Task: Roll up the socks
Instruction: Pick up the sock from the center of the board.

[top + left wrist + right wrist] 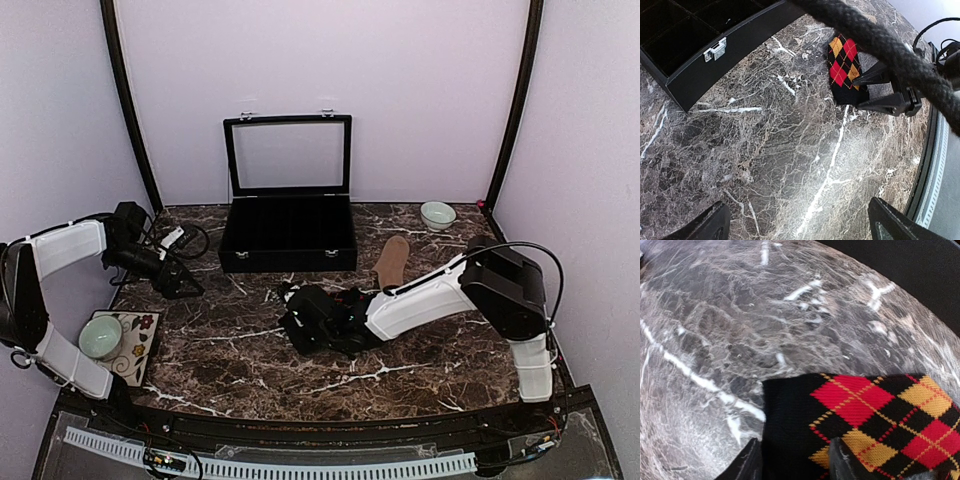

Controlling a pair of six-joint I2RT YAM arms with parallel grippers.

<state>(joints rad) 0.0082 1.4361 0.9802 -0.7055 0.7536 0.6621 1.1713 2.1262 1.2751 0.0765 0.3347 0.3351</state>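
Observation:
A black argyle sock (865,420) with red and yellow diamonds lies flat on the marble table near the middle; it also shows in the left wrist view (844,67). My right gripper (795,465) is low over its black cuff end, jaws open, one finger on each side of the cuff corner. It appears in the top view (298,325) and in the left wrist view (865,91). A brown sock (392,260) lies flat to the right of the case. My left gripper (185,285) hovers open and empty over bare marble at the left (802,225).
An open black compartment case (288,235) stands at the back centre. A small pale bowl (437,215) sits at the back right. A green bowl (100,335) rests on a patterned mat (140,350) at the front left. A braided cable (880,45) crosses the left wrist view.

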